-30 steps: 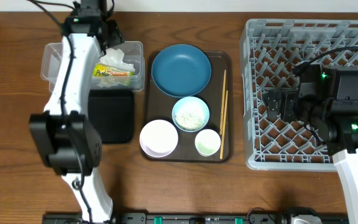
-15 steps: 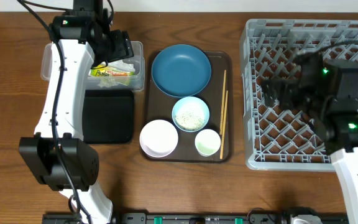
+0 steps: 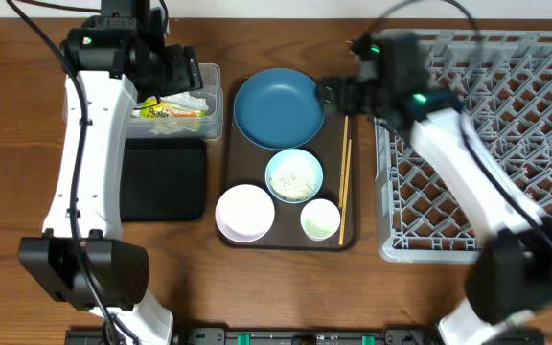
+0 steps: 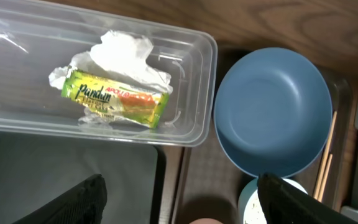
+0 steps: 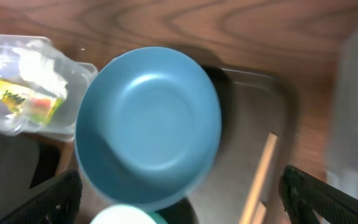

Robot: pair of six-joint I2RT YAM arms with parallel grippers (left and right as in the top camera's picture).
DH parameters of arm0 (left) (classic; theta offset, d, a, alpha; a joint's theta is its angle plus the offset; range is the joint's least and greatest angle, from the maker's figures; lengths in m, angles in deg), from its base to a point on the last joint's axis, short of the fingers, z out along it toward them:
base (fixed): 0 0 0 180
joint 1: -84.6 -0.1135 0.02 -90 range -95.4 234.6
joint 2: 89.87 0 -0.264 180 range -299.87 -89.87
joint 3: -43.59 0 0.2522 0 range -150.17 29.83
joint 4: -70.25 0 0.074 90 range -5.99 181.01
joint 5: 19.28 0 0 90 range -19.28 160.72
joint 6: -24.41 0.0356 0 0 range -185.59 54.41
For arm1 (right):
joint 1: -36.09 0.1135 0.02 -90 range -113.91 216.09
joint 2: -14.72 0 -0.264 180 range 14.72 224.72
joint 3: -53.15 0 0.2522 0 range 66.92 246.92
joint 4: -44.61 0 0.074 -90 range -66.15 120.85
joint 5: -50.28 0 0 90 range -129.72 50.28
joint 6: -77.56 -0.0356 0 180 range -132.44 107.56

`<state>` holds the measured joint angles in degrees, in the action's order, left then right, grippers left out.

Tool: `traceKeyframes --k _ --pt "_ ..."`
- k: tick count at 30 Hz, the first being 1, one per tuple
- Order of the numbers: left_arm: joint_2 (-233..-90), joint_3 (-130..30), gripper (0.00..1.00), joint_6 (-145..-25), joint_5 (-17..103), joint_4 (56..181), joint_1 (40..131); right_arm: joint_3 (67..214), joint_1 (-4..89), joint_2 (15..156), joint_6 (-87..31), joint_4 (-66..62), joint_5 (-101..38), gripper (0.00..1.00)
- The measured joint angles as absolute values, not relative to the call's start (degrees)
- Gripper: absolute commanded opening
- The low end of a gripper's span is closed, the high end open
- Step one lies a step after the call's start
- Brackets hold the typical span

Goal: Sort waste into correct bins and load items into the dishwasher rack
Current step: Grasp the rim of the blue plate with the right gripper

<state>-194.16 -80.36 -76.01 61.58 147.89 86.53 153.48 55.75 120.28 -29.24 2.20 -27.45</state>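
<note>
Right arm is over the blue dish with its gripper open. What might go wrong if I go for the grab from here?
1. The chopsticks lie just beside the dark blue dish. If the open right gripper comes down on that rim, it may knock them off the brown tray.
2. The light blue bowl, holding rice, sits close to the dish's near edge, so dragging the dish could tip it.

My left gripper [image 3: 182, 75] hangs over the tub [image 3: 215, 115] toward the far-left corner, which holds napkin [image 3: 186, 98] and wrapper [image 3: 172, 111]. My right gripper [image 3: 333, 93] hovers at the dish's [image 3: 276, 110] right rim; rack [image 3: 506, 192] along right edge.
</note>
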Motion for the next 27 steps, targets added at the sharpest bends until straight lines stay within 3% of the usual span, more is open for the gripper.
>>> traceKeyframes --k 2,5,6,10,13,20,23,27 --pt "-194.16 -80.36 0.80 -75.98 61.58 148.13 86.53 155.88 57.06 124.85 -31.38 2.29 -28.24 0.95" --pt "-194.16 -80.36 0.80 -75.98 61.58 148.50 86.53 156.58 58.33 129.30 -34.92 1.98 -30.62 0.59" --pt "-194.16 -80.36 0.80 -75.98 61.60 148.63 86.53 156.58 58.55 130.77 -36.08 1.52 -31.78 0.54" --pt "-194.16 -80.36 0.80 -75.96 61.64 149.22 86.53 156.58 58.84 135.64 -40.84 -0.16 -35.51 0.53" --pt "-194.16 -80.36 0.80 -75.61 61.66 149.53 86.53 156.58 58.84 137.85 -42.46 -0.27 -37.18 0.46" --pt "-194.16 -80.36 0.81 -75.42 62.10 149.61 86.53 156.58 58.84 138.05 -44.17 1.74 -39.51 0.07" --pt "-194.16 -80.36 0.81 -75.15 62.08 149.59 86.53 156.58 58.84 138.09 -44.54 2.71 -40.10 0.02" --pt "-194.16 -80.36 0.81 -74.76 62.10 149.59 86.53 156.58 58.84 138.62 -44.67 3.32 -40.56 0.01"
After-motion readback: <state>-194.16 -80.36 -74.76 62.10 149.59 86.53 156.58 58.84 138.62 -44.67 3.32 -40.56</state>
